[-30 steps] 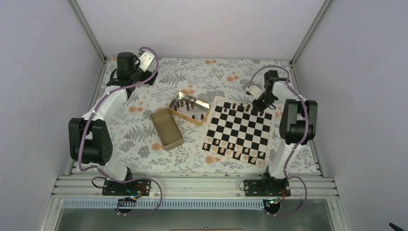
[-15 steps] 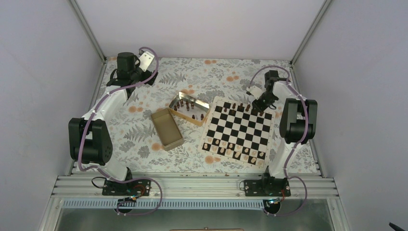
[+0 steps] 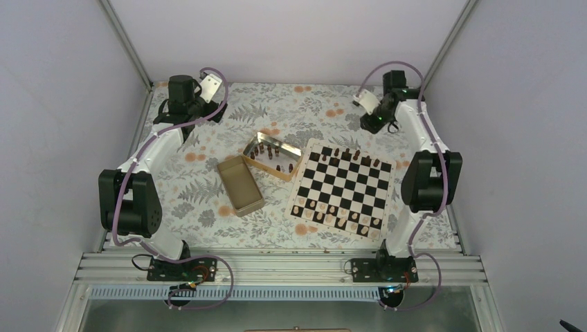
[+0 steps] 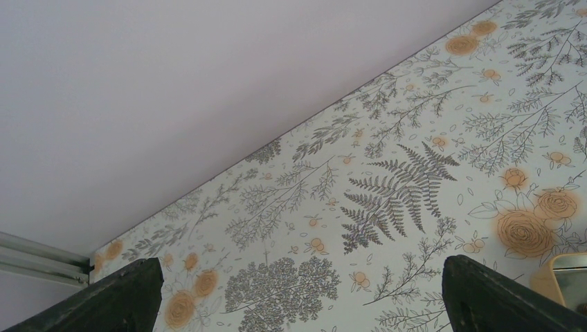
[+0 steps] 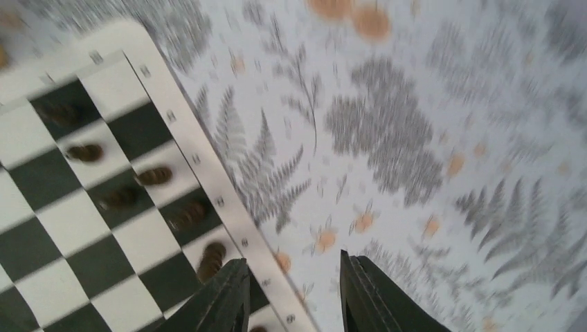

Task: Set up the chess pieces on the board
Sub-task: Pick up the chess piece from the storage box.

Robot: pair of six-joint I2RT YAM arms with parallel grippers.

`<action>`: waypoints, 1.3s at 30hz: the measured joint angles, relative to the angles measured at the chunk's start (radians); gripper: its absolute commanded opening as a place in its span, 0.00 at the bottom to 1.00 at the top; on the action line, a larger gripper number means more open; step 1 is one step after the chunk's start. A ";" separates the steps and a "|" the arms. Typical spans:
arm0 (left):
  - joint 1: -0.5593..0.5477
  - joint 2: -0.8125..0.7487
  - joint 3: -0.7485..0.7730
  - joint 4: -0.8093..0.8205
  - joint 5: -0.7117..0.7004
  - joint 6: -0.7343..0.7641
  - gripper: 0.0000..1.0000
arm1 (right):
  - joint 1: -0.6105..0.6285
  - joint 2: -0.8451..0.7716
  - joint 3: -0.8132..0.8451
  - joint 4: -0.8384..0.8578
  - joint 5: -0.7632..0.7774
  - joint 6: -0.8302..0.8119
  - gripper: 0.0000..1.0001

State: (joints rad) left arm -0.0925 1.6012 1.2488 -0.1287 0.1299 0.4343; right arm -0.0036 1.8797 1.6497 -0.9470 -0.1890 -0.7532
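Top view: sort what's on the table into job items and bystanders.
Job: dark and pale chess pieces; the board; gold tin holding more dark pieces.
Bystanders: second gold tin; floral tablecloth.

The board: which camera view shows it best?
The top external view. It shows the whole board, sharp, with nothing covering it. The right wrist view shows only one blurred corner with some dark pieces. The left wrist view shows none of it.
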 measured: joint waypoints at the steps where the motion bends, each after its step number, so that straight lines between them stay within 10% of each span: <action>1: 0.000 0.000 0.000 0.000 0.000 0.000 1.00 | 0.019 -0.007 0.024 -0.001 0.002 0.002 0.37; 16: 0.000 0.000 0.000 0.000 -0.007 0.001 1.00 | 0.512 0.116 0.250 -0.027 -0.005 0.021 0.33; 39: 0.000 0.000 -0.005 0.000 -0.007 0.001 1.00 | 0.639 0.332 0.232 0.143 -0.016 -0.029 0.40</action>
State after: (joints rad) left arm -0.0925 1.6012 1.2438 -0.1287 0.1230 0.4351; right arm 0.6357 2.2120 1.8820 -0.8043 -0.2054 -0.7822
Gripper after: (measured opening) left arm 0.999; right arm 0.396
